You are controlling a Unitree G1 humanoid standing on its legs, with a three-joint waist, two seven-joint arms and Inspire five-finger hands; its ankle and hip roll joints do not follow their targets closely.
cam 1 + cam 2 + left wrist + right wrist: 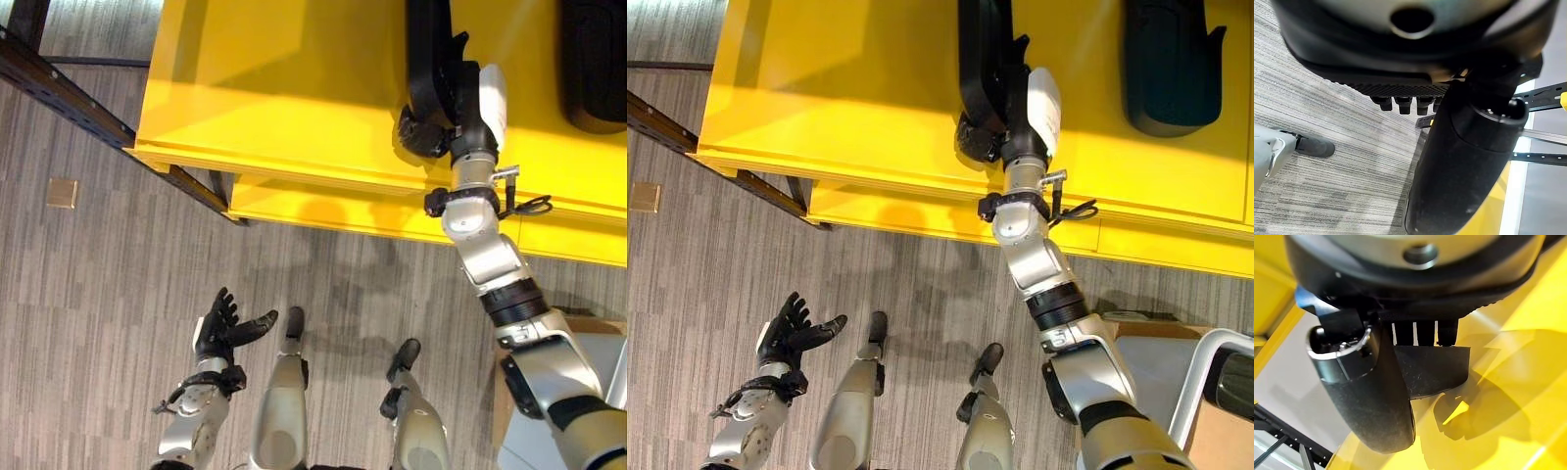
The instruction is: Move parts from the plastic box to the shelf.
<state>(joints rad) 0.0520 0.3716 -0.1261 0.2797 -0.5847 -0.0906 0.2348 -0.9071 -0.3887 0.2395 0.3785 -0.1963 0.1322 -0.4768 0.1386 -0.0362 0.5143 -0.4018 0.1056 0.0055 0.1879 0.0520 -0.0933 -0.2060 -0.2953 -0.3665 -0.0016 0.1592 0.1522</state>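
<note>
A: Right hand (pixel 1011 125) over the yellow shelf (pixel 852 88), fingers curled round the near end of a long black part (pixel 982 59), thumb along its side. Seems set down already?

B: Probably. Best to uncurl slowly, then lift straight off without dragging.

A: Room around?

B: Bare shelf beyond the fingertips; another black part (pixel 1168 69) well apart on the back-of-hand side; shelf edge just behind the wrist. Left hand (pixel 223 326) low over the floor (pixel 108 284), fingers spread, holding nothing
</note>
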